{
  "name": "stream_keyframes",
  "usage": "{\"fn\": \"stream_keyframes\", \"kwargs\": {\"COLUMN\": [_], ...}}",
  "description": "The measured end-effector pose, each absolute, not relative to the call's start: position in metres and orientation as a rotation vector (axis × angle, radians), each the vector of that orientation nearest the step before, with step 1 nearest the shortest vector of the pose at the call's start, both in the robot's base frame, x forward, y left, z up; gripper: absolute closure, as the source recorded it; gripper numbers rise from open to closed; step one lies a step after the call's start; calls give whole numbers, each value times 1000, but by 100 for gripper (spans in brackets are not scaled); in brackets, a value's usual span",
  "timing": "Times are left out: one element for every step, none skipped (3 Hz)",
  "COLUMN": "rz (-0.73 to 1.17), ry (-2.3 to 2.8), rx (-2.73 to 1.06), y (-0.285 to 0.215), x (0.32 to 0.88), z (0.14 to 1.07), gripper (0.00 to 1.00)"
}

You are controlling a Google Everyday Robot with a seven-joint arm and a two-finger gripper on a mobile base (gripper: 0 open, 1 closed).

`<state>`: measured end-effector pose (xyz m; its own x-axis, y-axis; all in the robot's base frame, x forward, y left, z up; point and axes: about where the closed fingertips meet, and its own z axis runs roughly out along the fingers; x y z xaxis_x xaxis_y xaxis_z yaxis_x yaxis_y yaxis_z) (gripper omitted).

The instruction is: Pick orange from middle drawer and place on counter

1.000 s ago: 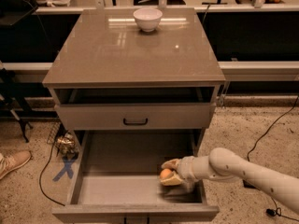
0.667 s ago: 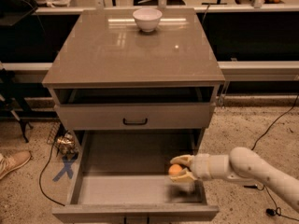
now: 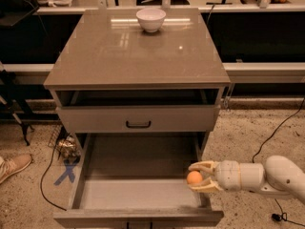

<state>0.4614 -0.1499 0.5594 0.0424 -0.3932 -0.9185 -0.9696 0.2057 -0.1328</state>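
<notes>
The orange [image 3: 194,177] is a small round orange fruit held between the two pale fingers of my gripper [image 3: 196,176], which is shut on it. The gripper reaches in from the right on a white arm [image 3: 267,175]. It holds the orange above the right wall of the open middle drawer [image 3: 138,192], near the drawer's front right corner. The drawer's flat floor is bare. The counter [image 3: 138,51] is the glossy taupe top of the cabinet, above and behind the gripper.
A white bowl [image 3: 150,19] stands at the back middle of the counter. A shallower drawer front with a black bar handle [image 3: 138,124] sits above the open drawer. Cables [image 3: 274,132] lie on the floor at the right, a shoe [image 3: 12,168] at the left.
The gripper has lifted the orange from the drawer floor and drawn it rightward, up to the drawer's right wall. The arm has pulled back to the right.
</notes>
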Motion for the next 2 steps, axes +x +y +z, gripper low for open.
{"fn": "stream_keyframes", "kwargs": {"rz": [754, 732], "ry": [1412, 1269], "rx": [-1290, -1241], "y": [-158, -172], "x": [460, 455], "z": [610, 698], "gripper": [100, 100]}}
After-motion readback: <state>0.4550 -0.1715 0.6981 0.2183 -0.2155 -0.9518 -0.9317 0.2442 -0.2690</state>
